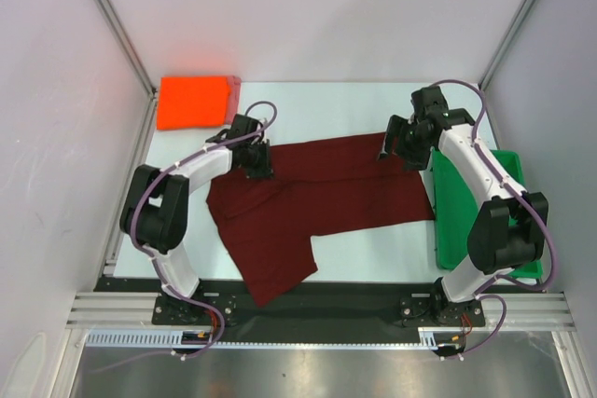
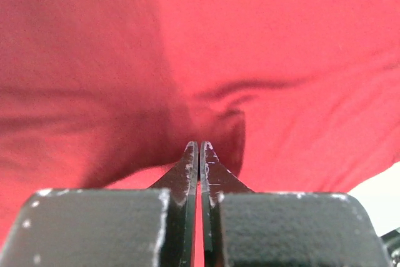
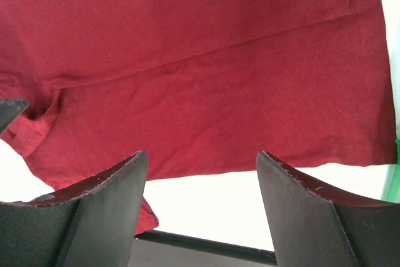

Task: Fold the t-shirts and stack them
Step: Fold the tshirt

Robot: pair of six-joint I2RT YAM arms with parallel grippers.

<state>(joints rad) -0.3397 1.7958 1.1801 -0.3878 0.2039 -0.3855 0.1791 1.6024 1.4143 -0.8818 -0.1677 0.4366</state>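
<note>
across the middle of the surface [image 1: 373,251] the dark maroon t-shirt [image 1: 317,202] lies partly folded. just above its left part the left gripper [image 1: 258,163] is shut, holding nothing. the right gripper [image 1: 396,148] hovers spread above the far right edge, gripping nothing.

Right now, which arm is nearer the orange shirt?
Left. The left arm ends beside the orange shirt, on the maroon shirt; the right arm is across, by the green tray.

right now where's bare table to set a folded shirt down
Bare table along the far edge, between the orange t-shirt and the right gripper; another patch at the front, between the maroon t-shirt and the green tray. The middle is crowded.
</note>
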